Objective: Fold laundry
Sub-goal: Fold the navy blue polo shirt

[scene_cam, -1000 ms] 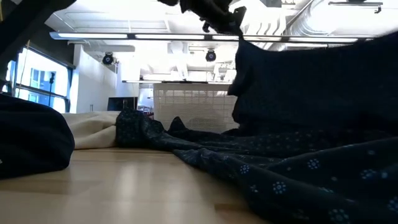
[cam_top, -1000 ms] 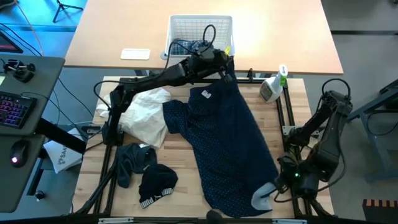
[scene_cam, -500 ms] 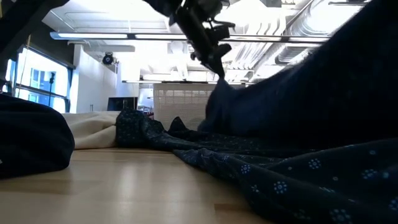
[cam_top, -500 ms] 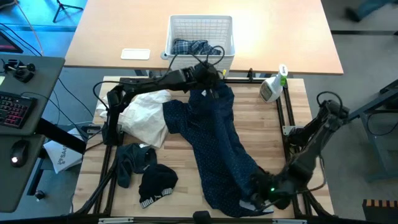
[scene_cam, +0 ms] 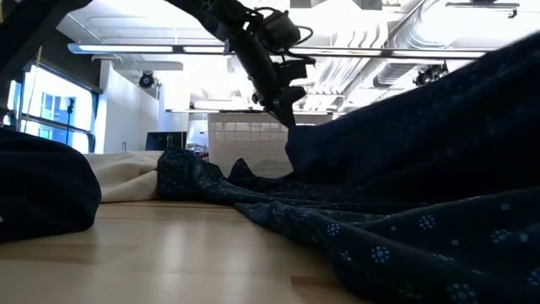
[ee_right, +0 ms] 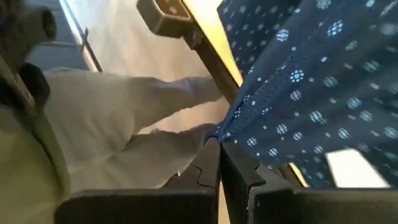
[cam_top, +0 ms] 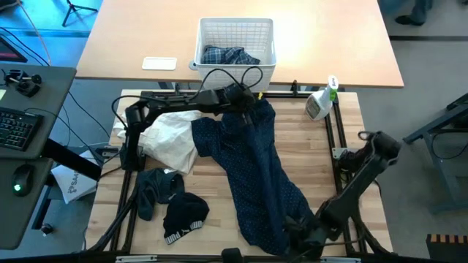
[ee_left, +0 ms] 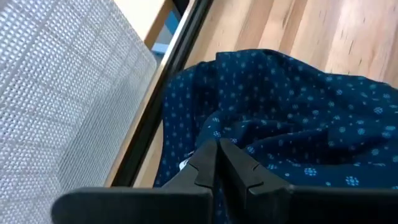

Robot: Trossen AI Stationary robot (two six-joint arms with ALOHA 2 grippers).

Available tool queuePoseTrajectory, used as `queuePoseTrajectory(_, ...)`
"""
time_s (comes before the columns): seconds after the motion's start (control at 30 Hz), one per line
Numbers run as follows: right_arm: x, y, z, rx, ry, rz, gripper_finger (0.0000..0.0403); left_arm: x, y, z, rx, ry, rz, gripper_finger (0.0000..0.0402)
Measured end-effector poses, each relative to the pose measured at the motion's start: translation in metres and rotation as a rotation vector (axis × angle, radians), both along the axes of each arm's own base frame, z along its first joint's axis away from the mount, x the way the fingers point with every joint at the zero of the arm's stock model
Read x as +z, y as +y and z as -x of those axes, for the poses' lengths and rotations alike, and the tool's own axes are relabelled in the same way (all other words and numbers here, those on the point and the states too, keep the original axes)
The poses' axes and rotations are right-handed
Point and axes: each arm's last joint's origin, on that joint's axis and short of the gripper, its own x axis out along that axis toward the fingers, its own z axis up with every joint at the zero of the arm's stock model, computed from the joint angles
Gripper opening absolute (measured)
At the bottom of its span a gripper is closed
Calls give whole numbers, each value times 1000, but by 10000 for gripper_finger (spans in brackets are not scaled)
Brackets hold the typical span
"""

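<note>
The navy shirt with tiny white dots (cam_top: 259,168) lies in a long narrow heap down the middle of the table. My left gripper (cam_top: 247,102) is shut on its far end, just in front of the white lattice basket (cam_top: 235,29). A plaid piece (cam_top: 225,55) lies inside the basket. My right gripper (cam_top: 296,232) is shut on the shirt's near end at the table's near edge. In the low view the cloth (scene_cam: 439,110) rises toward the right. Small dark pieces (cam_top: 157,188) (cam_top: 184,213) lie at the near left. My left gripper pinches a bunch of the navy shirt's far end (ee_left: 231,132) between its two fingers, slanting down from the table's left. That end is held a little above the table (scene_cam: 291,135), and the cloth falls away below it. My right gripper pinches an edge of the shirt's near end (ee_right: 225,132) between its fingertips. The cloth runs taut away from the pinch, lifted off the table edge.
A cream cloth (cam_top: 172,139) lies bunched at the table's left, beside the navy shirt. A spray bottle (cam_top: 320,104) stands at the far right corner. Bare wood (cam_top: 329,168) shows to the right of the shirt.
My left gripper has sunk with the shirt's far end and tipped further down, coming slightly toward the table's left. My right gripper has carried the near end toward the table's left along the near edge. The widely spread shirt has gathered into a narrower strip.
</note>
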Motion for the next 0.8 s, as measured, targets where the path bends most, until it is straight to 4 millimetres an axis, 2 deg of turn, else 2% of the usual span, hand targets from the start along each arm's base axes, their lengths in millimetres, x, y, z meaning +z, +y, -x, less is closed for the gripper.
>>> queuePoseTrajectory(0.2, -30, -1, -12, -71, 86, 61, 5, -11, -1, 4, 6, 34, 12, 0)
queuePoseTrajectory(0.33, -31, -8, -22, -65, 82, 66, 39, -23, 3, 12, 24, 82, 51, 14)
queuePoseTrajectory(0.47, -11, -17, -24, -34, 27, 31, 100, -32, 11, 25, 45, 166, 119, 56)
queuePoseTrajectory(0.6, 21, -32, -11, -35, -19, 30, 150, -29, 18, 41, 104, 277, 221, 104)
queuePoseTrajectory(0.7, 38, -56, 5, -112, -15, 153, 161, -21, 22, 49, 153, 328, 253, 129)
queuePoseTrajectory(0.8, 50, -94, 10, -235, 10, 295, 152, -6, 22, 58, 169, 360, 270, 142)
